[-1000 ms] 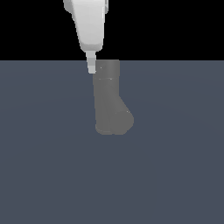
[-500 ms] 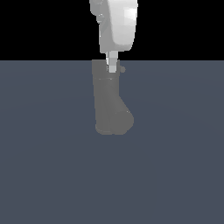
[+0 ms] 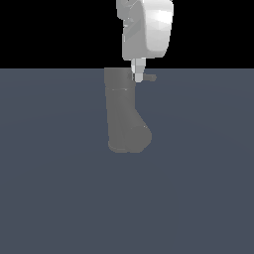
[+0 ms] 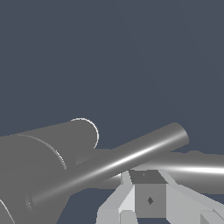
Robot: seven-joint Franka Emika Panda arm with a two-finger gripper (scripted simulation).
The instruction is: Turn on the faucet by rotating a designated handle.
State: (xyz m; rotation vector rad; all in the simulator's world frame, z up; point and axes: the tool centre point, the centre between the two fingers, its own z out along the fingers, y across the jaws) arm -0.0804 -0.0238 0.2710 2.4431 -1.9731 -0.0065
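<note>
Grey handle (image 3: 149,78) beside hand (image 3: 139,76)

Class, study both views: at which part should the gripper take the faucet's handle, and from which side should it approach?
Probably near the free end of the handle, approached from above, where the gripper hangs. The bar is thin, straight, sticks sideways from the top of the faucet, and gives most leverage farthest from the body.
</note>
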